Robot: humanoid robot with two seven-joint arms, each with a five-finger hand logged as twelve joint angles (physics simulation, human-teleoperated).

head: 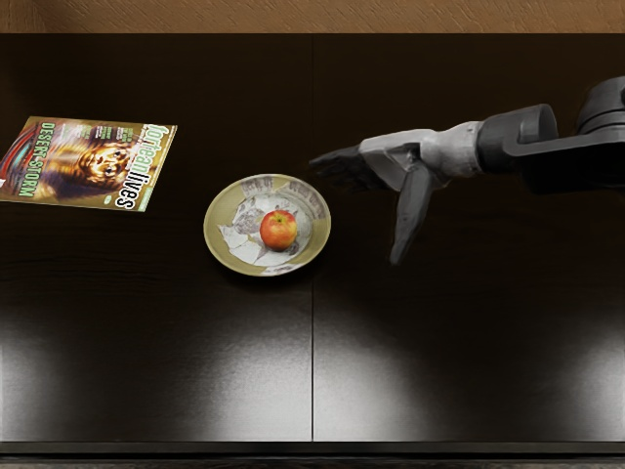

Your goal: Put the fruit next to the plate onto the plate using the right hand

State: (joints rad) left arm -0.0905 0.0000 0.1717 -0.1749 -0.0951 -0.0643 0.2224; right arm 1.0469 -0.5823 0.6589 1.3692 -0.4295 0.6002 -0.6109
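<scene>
Right hand (398, 166) hangs above the dark table (459, 342), just to the right of the plate (217, 234) and slightly nearer the far edge than the plate's middle, with its arm (532, 137) coming in from the table's right edge. It holds nothing: the hand is wide, with dark fingers (340, 166) stretched out flat toward the left and one long digit (410, 220) pointing down toward the tabletop, apart from the rest. The fingertips reach close to the plate's right rim in this view, but whether they are over it or beside it cannot be told from the single angle. A red and yellow apple (278, 230) sits on the plate, near its centre, clear of the hand and touching no finger. The plate is a round, olive-rimmed dish with a pale, patterned inner part, and it lies roughly midway between the table's left and right edges, a little toward the far side. A magazine (88, 163) with a tiger on its cover lies flat near the far left corner, turned at a slight angle, well apart from the plate and the hand. Soft light patches show on the table's near side.
</scene>
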